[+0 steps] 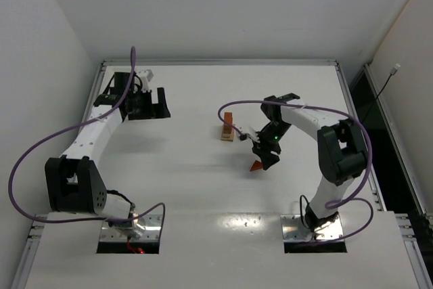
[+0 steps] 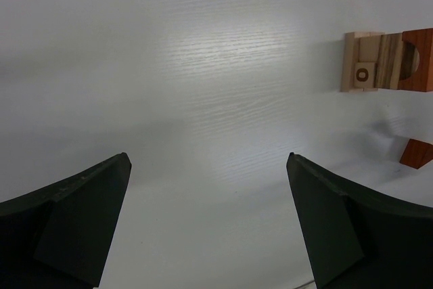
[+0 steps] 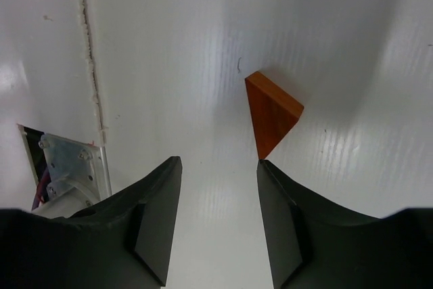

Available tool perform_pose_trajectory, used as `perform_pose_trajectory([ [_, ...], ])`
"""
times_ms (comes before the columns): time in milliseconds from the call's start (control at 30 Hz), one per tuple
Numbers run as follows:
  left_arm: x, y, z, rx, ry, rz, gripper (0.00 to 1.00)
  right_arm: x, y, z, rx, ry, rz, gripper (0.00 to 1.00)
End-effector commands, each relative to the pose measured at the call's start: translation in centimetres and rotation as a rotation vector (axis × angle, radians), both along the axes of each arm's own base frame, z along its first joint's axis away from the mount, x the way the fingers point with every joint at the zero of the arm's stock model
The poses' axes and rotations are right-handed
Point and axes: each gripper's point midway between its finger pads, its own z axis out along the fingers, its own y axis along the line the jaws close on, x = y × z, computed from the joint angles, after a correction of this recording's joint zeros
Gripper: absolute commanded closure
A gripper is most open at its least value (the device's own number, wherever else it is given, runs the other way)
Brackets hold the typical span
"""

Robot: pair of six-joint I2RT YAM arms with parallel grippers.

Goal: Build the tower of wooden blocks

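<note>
The right pincer [image 3: 218, 162] is released, its two dark fingers a moderate gap apart with only bare white surface between them. A reddish-orange wedge [image 3: 272, 114] lies on the tabletop [image 1: 189, 181] just past it. The wedge's lower point comes right up to the tip of the finger on the right of the wrist view, and I can't tell whether they touch.

The left pincer [image 2: 208, 157] is spread much wider and grasps nothing. It hangs over the far left of the tabletop, well apart from the blocks.

The wood block tower [image 1: 227, 130] stands near the middle of the tabletop, just beyond and to the left of the right pincer. It has pale tan pieces at one end and a reddish-brown piece with a rounded cut-out at the other. One pale block carries a small dark ring mark [image 2: 364, 72]; I can make out no readable writing or brand anywhere.

The tabletop is glossy white with a faint grain, and plain white walls [image 1: 203, 5] enclose it. Purple cables [image 1: 27, 147] loop off both arms.
</note>
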Motion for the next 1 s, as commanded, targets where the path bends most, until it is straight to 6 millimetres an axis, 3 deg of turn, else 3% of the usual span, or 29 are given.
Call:
perform_pose_trajectory([
  [0,1.0,-0.4,1.5,0.006,-0.046,-0.021,0.00,2.1,1.0,0.4,0.024,-0.042,-0.038,0.56],
  [67,1.0,-0.4,1.5,0.006,-0.046,-0.021,0.00,2.4,0.8,-0.1,0.005,-0.050,-0.066,0.57],
  [100,1.0,-0.4,1.5,0.006,-0.046,-0.021,0.00,3.5,0.8,0.1,-0.005,-0.111,-0.097,0.57],
  [233,1.0,-0.4,1.2,0.007,-0.037,-0.021,0.00,3.9,0.6,-0.9,-0.056,-0.177,-0.140,0.57],
  [367,1.6,-0.4,1.2,0.007,-0.037,-0.021,0.00,2.7,0.1,-1.8,-0.090,-0.148,-0.136,0.57],
  [967,2.0,-0.3,0.6,0.009,-0.017,-0.008,0.00,1.9,0.4,-2.9,-0.121,-0.145,-0.095,0.59],
])
